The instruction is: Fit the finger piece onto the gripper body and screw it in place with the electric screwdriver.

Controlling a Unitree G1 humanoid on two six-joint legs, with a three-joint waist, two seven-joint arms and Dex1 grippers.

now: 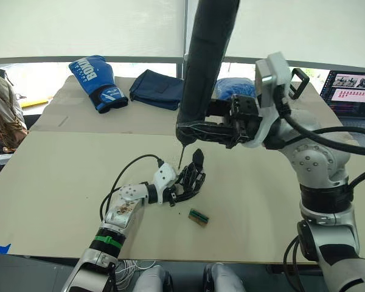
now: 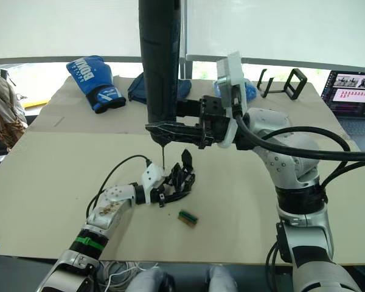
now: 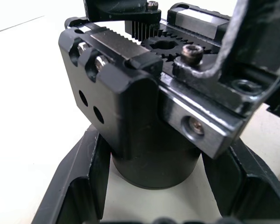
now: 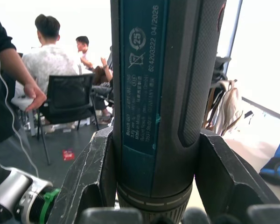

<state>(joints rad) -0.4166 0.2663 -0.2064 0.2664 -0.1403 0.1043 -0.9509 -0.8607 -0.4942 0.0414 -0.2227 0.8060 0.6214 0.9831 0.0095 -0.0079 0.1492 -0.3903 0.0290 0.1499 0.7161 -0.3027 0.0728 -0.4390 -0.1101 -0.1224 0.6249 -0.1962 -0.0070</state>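
Gripper body (image 1: 191, 176) sits on the tan table (image 1: 61, 176), near the middle and just ahead of us, and we have our left gripper (image 1: 181, 185) clenched around its round base; in the left wrist view the two black fingers (image 3: 79, 182) flank that cylinder (image 3: 154, 163). We judge it a dense, rigid little block of metal and hard plastic, with exposed gear teeth and screw heads on top, so the smooth round base looks like the right place to pinch it, clear of the linkages. A pointed black finger stands up from it; whether the finger piece is that part we cannot tell.

Our right gripper (image 1: 216, 129) grasps the electric screwdriver (image 1: 204, 67) low on its barrel, upright, the thin bit (image 1: 181, 155) hovering just above the body. We reckon the tool long, top-heavy and fairly smooth, so a grip close to the bit end should help steady it. A small green-and-brown block (image 1: 199, 216) lies apart on the table.
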